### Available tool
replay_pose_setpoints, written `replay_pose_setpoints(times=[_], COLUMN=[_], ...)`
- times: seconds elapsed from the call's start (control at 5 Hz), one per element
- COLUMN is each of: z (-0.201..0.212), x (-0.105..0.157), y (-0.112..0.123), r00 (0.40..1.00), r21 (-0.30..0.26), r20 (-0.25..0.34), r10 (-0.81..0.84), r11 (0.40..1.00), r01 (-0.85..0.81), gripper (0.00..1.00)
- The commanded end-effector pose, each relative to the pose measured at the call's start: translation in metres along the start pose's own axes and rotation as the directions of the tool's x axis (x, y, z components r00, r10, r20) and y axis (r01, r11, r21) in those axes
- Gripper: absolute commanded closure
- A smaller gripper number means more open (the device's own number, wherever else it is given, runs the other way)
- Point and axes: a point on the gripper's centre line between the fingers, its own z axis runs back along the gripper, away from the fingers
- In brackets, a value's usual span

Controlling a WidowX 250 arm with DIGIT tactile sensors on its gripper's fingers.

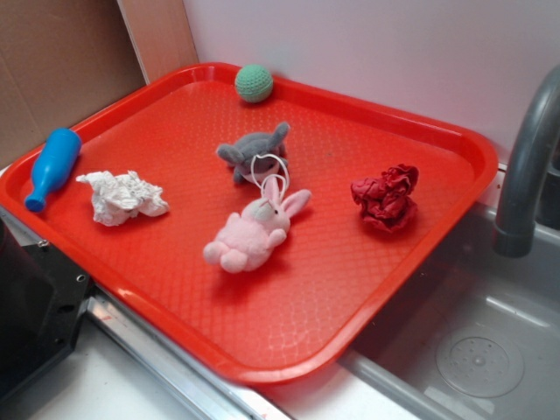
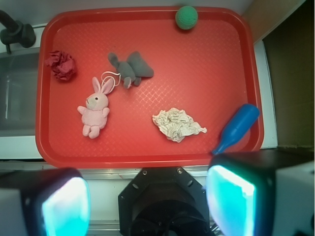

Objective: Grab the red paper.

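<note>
The red paper (image 1: 386, 198) is a dark crimson crumpled ball lying at the right side of the orange-red tray (image 1: 289, 346). In the wrist view the red paper (image 2: 61, 65) sits near the upper left corner of the tray (image 2: 147, 158). My gripper (image 2: 147, 204) hangs high above the robot base, well short of the tray, open with nothing between its cyan pads (image 2: 231, 199). The gripper does not show in the exterior view.
On the tray lie a white crumpled paper ball (image 1: 122, 196), a pink plush rabbit (image 1: 254, 229), a grey plush elephant (image 1: 254, 149), a green ball (image 1: 254, 83) and a blue bottle (image 1: 51, 166). A sink (image 1: 472, 350) with a grey faucet (image 1: 525, 166) is at the right.
</note>
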Motion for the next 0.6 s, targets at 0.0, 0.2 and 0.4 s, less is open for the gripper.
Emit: replay_pose_setpoints(times=[0.0, 0.2, 0.4], z=[0.0, -0.027, -0.052], x=[0.0, 0.034, 0.06], y=[0.0, -0.046, -0.079], r00=[1.0, 0.98, 0.941], r21=[0.0, -0.034, -0.078], r20=[0.0, 0.114, 0.235], r10=[0.0, -0.165, -0.242], r11=[1.0, 0.985, 0.961], r01=[0.0, 0.169, 0.266], gripper=[0.0, 0.0, 0.0])
